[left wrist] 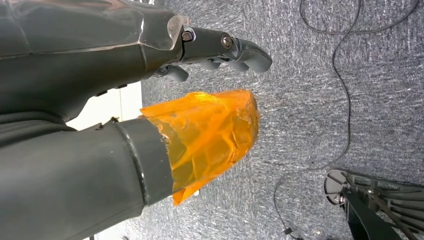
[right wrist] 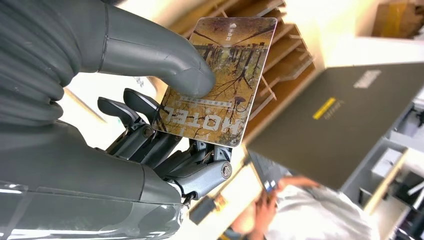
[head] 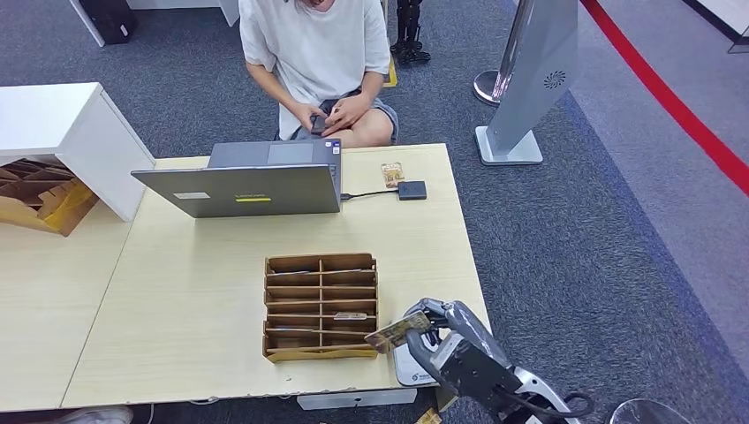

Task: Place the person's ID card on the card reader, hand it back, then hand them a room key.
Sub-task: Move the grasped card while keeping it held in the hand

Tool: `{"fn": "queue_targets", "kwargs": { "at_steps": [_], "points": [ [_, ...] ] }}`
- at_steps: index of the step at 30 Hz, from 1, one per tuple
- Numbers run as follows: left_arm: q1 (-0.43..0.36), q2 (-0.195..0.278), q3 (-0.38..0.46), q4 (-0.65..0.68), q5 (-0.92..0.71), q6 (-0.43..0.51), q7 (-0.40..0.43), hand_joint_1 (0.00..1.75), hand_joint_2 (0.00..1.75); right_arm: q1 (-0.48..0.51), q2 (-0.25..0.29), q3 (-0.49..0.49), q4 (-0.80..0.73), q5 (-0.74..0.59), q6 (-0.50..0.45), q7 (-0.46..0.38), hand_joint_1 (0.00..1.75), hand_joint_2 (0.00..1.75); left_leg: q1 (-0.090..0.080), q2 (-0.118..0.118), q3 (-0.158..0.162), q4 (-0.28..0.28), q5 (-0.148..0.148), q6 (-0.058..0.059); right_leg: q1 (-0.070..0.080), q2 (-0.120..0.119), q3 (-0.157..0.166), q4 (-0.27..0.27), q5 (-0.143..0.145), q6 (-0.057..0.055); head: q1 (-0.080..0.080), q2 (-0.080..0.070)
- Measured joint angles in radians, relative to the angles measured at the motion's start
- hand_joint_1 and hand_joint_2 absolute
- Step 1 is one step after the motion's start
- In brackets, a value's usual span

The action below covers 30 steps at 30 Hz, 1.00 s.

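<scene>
My right hand (head: pixel 444 342) hovers over the table's near right corner and pinches a brown room key card (head: pixel 395 334) between thumb and fingers. The right wrist view shows the right hand (right wrist: pixel 100 150) and the card (right wrist: pixel 220 85), printed HOTEL over an autumn tree picture. A small black card reader (head: pixel 412 190) lies at the far right of the table, cabled to the laptop (head: pixel 256 181). A small brownish card (head: pixel 392 174) lies just beyond it. The person (head: pixel 309 53) sits at the far side, both hands on a dark object. My left hand (left wrist: pixel 90 70) hangs over carpet, holding nothing, its thumb wrapped in orange tape.
A wooden slotted card organiser (head: pixel 321 306) stands on the light wooden table (head: pixel 177 291), left of my right hand, with cards in several slots. A white pad (head: pixel 408 367) lies under that hand. A white cabinet (head: pixel 62 132) and cardboard sit left; a grey kiosk (head: pixel 530 79) stands far right.
</scene>
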Motion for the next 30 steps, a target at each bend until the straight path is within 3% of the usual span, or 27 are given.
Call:
{"fn": "queue_targets", "kwargs": {
  "at_steps": [30],
  "points": [
    [0.000, 0.055, 0.006, 0.101, -0.007, 0.045, -0.009, 0.00, 0.00, -0.020, 0.019, 0.058, 0.213, -0.104, -0.009, 0.053, 1.75, 1.75, 0.000, 0.000, 0.000, 0.000, 0.000, 0.000, 0.000, 0.000, 0.000, 0.000, 0.000, 0.000, 0.000, 0.000]
  ]
}}
